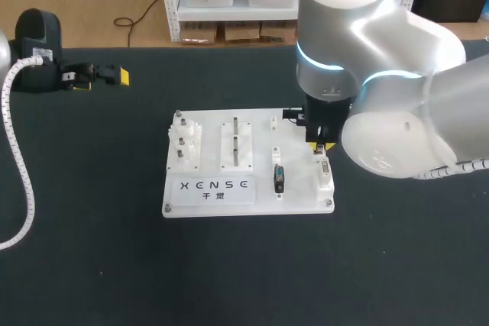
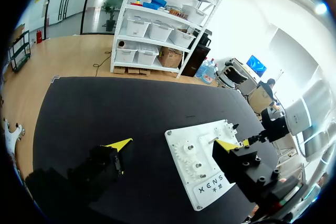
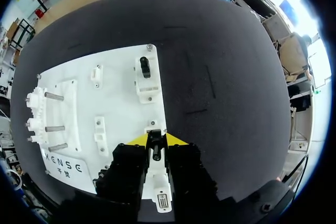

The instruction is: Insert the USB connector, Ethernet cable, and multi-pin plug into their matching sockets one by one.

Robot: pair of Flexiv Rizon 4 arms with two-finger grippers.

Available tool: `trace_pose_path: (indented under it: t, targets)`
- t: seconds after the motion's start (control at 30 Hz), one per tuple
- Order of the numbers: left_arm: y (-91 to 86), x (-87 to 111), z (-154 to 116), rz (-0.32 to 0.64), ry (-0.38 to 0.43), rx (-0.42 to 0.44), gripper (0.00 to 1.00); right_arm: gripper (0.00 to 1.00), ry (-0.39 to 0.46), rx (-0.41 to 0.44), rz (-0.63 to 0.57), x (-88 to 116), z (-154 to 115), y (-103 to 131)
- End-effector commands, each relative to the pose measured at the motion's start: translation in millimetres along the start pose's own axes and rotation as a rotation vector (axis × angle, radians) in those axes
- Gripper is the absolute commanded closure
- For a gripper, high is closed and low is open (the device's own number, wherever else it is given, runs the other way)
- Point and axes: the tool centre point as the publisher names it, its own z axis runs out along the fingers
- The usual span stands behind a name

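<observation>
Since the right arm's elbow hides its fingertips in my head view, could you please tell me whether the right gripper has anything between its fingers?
Observer: Yes; the right wrist view shows the right gripper shut on a small black plug.
Operator: Thank you. What lies beneath it?
Observer: A white socket block at the edge of the board, its pin socket under the gripper's body.
Operator: And is the left gripper open?
Observer: Yes, the left wrist view shows the left gripper open, nothing between its fingers.

- Right arm (image 1: pixel 382 59): rounded silver-white joints, glowing cyan bands.
- Left arm (image 1: pixel 34 36): black wrist housing, white ribbed cable hose (image 1: pixel 21 150).
- Left gripper (image 2: pixel 173 144) and right gripper (image 3: pixel 156 140): black blocks, yellow tips.
</observation>
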Motion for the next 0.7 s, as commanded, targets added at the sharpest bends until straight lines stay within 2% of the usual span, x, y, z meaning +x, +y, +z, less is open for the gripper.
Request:
trace_pose_path:
  t: [0.03, 0.7]
  targets:
    - [0.0, 0.0, 0.0, 0.000, 0.000, 0.000, 0.00, 1.00, 0.003, 0.007, 0.004, 0.4, 3.2, -0.6]
    - [0.0, 0.0, 0.0, 0.000, 0.000, 0.000, 0.00, 1.00, 0.010, 0.004, 0.027, 4.5, 5.2, 1.4]
